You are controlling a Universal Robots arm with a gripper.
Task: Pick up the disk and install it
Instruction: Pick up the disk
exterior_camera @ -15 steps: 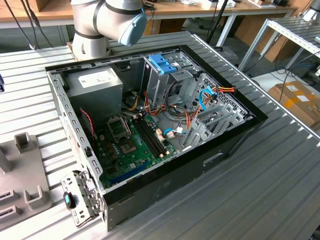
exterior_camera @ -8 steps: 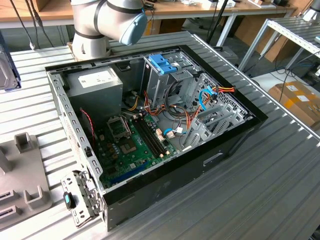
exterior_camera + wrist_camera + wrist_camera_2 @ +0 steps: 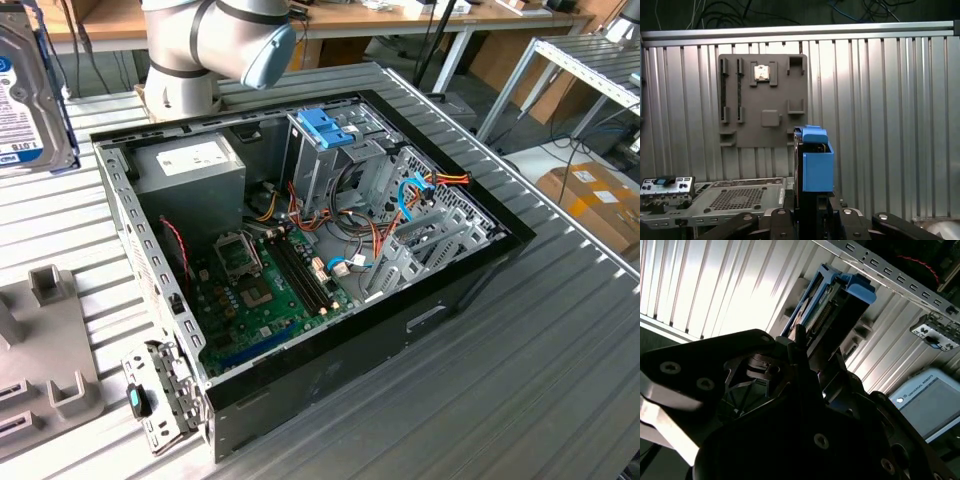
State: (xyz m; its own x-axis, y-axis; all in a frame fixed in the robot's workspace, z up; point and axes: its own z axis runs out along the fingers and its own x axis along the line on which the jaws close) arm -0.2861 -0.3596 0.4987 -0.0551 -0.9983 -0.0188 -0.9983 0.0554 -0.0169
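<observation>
Disk (image 3: pixel 812 165) stands edge-on in the claw (image 3: pixel 812 212), clear of the ribbed desk (image 3: pixel 890 100) and the grey fixture plate (image 3: pixel 765 100). In the exterior view it hangs at about 10 o'clock from the open computer case (image 3: pixel 450 290).

Risk: the grip covers one end only, so the disk could tilt or slip. A skewed blue rail could then jam on the drive cage (image 3: pixel 325 130) or snag the cables (image 3: pixel 410 195) at the cage's 3 o'clock.

Claw: narrowly parted, clamped on one end of the disk.
</observation>
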